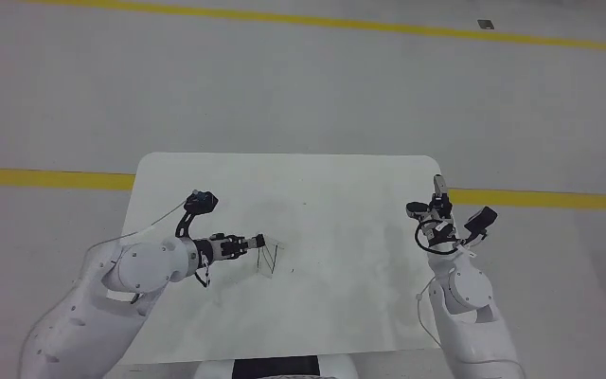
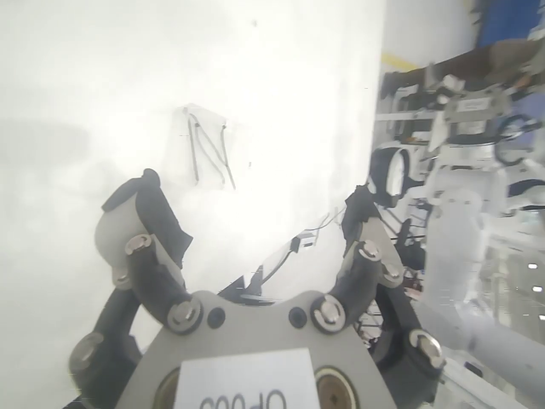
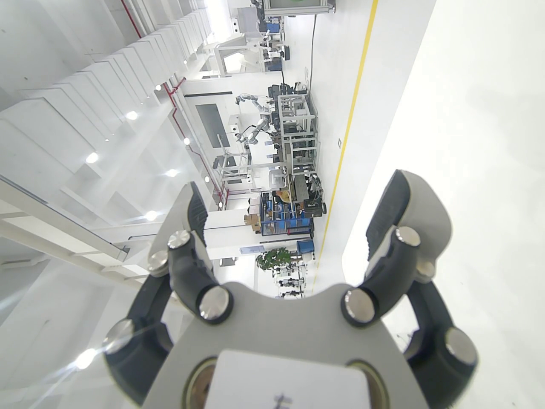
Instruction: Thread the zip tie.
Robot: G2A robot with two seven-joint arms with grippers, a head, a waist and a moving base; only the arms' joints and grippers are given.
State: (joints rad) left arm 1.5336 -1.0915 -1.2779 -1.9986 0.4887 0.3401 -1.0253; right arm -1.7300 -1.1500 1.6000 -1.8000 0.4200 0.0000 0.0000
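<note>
zip tie: (image 2: 211, 151) thin dark strands standing upright on the table (image 1: 360, 189), left of centre. They seem to sit in a clear stand (image 2: 176, 146). Can't tell head from tail, or how many ties.
left gripper: (image 2: 251, 197) jaws wide apart, nothing held, low over the table just beside the strands and aimed at them.
right gripper: (image 3: 296, 206) jaws apart, empty, at the table's right edge, well apart from the tie and pointed off into the room.
risk, pick: strands upright and thin, so pads may close beside them or knock the stand.
risk, stand: the pinch may take the stand and the strands slide.
risk, grab point: a mid-strand grip leaves both ends floppy, so the tail will wander at the head slot.
risk, threading: needs both arms, and the right one is far off and facing away.
</note>
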